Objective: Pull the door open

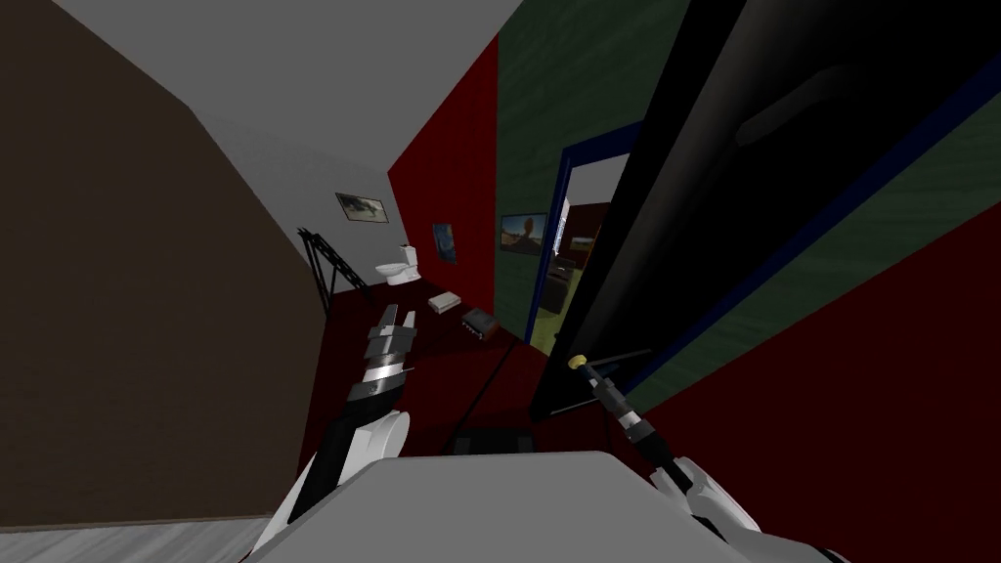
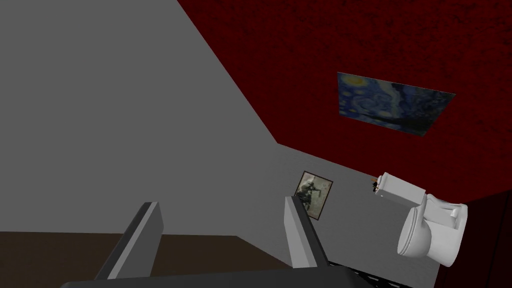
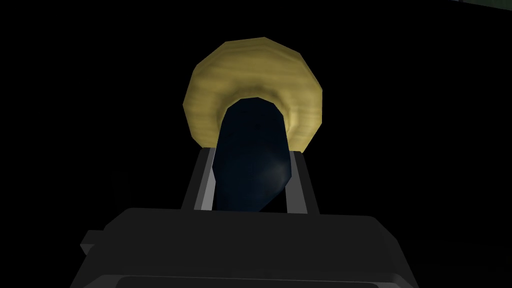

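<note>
**A:** What are your right fingers point(image 3: 198, 182) doing?

**B:** They are closing narrow on the handle point(image 3: 250, 150) and pressing its two sides. It is a dark blue stem. I am gripping it just short of the yellow rose plate point(image 3: 210, 95), where it meets the door point(image 1: 684, 176).

**A:** And where is the door standing?

**B:** It is rising black and tall at my right front, and my right gripper point(image 1: 584, 365) is reaching to the handle near its free edge. It is looking already swung partway off the blue door frame point(image 1: 565, 195), because a lit room is showing through the opening beside it.

**A:** How are you expecting it to handle?

**B:** I am judging it stiff and heavy, a full slab turning on hinges. So I am expecting it to follow an arc, not a straight line. The stem is looking smooth and tapered, so my fingers may be sliding off toward its end if I am tugging hard. I am thinking the best hold is where I am now, close to the plate and squeezing across the stem.

**A:** And the left gripper point(image 1: 399, 318)?

**B:** It is hanging out at my left front. Its fingers are standing wide with nothing between them.
</note>
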`<state>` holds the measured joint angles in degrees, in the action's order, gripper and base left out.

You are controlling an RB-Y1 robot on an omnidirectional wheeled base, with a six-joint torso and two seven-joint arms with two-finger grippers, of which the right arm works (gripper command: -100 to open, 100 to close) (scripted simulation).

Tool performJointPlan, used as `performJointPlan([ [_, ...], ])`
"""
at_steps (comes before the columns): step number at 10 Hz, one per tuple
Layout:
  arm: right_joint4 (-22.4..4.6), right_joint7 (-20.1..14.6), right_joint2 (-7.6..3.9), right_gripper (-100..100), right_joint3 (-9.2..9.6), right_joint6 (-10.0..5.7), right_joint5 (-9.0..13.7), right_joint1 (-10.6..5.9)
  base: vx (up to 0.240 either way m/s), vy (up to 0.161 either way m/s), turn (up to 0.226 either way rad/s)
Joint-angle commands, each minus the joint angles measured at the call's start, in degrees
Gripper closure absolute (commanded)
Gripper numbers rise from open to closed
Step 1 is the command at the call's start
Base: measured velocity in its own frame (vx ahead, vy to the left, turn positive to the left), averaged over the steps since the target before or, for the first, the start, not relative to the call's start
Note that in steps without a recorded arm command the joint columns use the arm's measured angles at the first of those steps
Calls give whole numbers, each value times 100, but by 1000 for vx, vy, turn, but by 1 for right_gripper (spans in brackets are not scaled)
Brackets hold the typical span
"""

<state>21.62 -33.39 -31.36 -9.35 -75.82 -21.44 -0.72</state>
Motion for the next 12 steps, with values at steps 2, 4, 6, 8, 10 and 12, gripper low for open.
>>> performJointPlan([
  [2, -65, 10, -11, 100, -28, -90, -21, 20, -89, -42, 106],
  [4, -102, 8, -35, 100, -65, -152, -35, 46, -177, -93, 180],
  [6, -130, 7, -53, 100, -95, -200, -46, 66, -154, -76, 93],
  [8, -146, 6, -63, 100, -111, -226, -52, 77, -45, -18, 9],
  [10, -208, 3, -103, 100, -176, -332, -76, 122, -155, -95, 244],
  [12, -272, 1, -122, 100, -207, -383, -87, 144, -161, -74, 119],
])
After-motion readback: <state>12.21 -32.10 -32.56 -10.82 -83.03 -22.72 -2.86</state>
